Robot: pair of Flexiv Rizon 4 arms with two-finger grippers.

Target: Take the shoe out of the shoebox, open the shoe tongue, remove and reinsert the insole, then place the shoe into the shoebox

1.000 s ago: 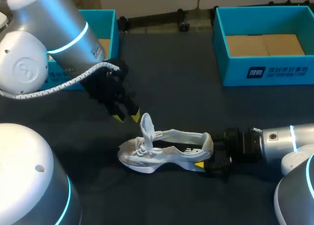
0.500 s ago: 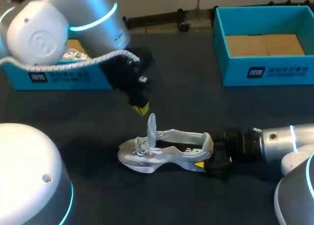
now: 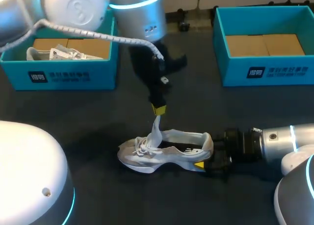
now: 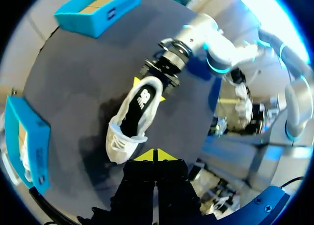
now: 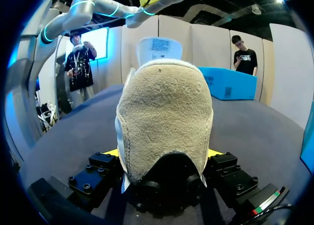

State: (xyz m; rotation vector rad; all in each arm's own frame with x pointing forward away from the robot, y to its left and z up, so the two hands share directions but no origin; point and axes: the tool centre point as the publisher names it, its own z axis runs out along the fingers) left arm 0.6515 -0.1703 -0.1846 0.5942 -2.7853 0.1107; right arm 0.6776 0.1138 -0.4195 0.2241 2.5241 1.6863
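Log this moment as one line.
left gripper shut above raised tongue | right gripper shut on shoe heel | shoe on table

Around the work, as I see it: one dark counter [image 3: 196,107].
From my head camera it is a matte charcoal surface running side to side (plain, one tone all over); light falls evenly on it, leaving only soft shadows, and a small black fitting [image 3: 184,25] sits at its far edge.

The black, yellow-tipped left gripper [image 3: 158,110] is pointing down, fingertips pressed together; the right gripper [image 3: 203,156] is lying level, clamping the heel of a white sneaker [image 3: 162,151].
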